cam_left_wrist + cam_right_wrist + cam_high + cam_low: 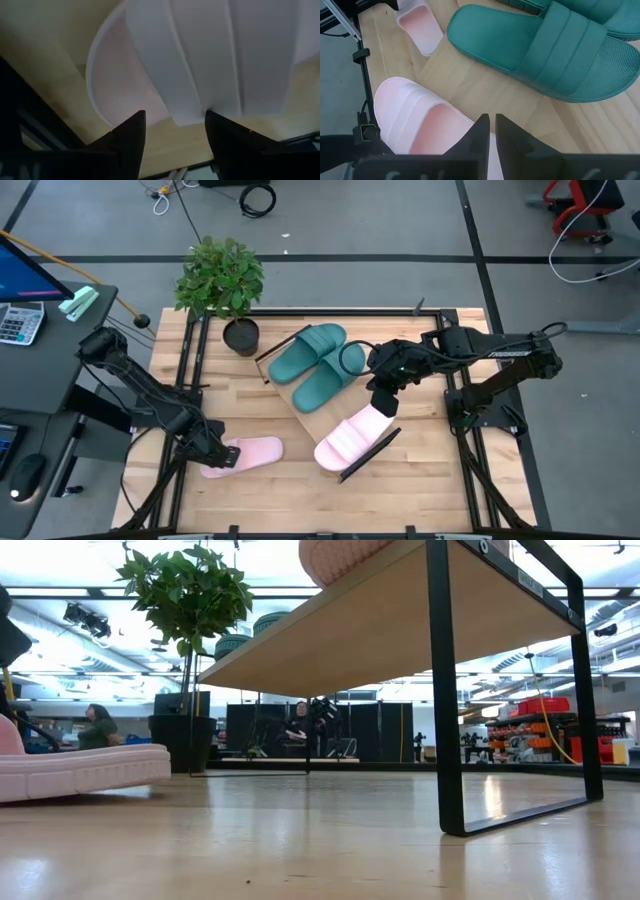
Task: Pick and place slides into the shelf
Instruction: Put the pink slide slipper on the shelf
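Left gripper [222,454] is low at the front-left of the tabletop [300,500], fingers [131,137] spread open w/ the strap end of the loose pink slide [248,452] between them; can't tell if the pads actually touch it, not clamped. That pink slide lies flat on the tabletop, well apart from the shelf [310,418], also seen at left edge in low view [80,768]. Right gripper [384,402] is over the shelf, just beside the heel end of the 2nd pink slide [350,438]; right wrist view shows its fingers [481,131] nearly together w/ only a thin slit between, nothing held, tips just over the pink slide [415,120]. Shelf sits diagonally mid-table, running from back-left to front-right, black end bar [445,690] visible up close in low view. On it: two teal slides [318,365] side by side at the back-left end, touching each other, and the 2nd pink slide at the front-right end, near the shelf's end bar. Teal slide [550,50] lies flat, strap up, near the pink one on the board but not touching. Potted plant [222,285] stands at back-left corner of the table, near the teal end of the shelf. Low view: people in the room far behind, small, no detail.
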You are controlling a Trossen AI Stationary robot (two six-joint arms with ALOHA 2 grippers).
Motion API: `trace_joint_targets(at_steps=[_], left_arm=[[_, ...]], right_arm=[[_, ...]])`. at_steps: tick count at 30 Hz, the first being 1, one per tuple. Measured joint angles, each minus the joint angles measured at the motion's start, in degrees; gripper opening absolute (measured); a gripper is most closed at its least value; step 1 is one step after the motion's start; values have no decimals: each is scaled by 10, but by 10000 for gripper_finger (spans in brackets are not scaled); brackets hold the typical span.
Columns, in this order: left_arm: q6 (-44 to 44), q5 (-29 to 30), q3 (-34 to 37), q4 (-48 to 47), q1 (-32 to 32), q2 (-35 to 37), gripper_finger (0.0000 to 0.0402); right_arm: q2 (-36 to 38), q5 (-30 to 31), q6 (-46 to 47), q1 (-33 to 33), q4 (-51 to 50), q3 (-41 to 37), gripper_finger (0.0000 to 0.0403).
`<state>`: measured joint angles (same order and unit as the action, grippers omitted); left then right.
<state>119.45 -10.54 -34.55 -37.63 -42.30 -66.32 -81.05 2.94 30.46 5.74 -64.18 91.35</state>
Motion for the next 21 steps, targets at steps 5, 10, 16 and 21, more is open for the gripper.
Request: trace_joint_targets(at_steps=[5, 10, 16, 21], left_arm=[[-5, 3, 4, 14, 0, 0, 203], [-16, 19, 5, 44, 0, 0, 197], [-16, 41, 5, 47, 0, 0, 199], [-16, 57, 5, 47, 0, 0, 197]], right_arm=[[0, 0, 0, 0, 0, 0, 36], [0, 0, 0, 0, 0, 0, 36], [0, 0, 0, 0, 0, 0, 36], [0, 0, 0, 0, 0, 0, 36]])
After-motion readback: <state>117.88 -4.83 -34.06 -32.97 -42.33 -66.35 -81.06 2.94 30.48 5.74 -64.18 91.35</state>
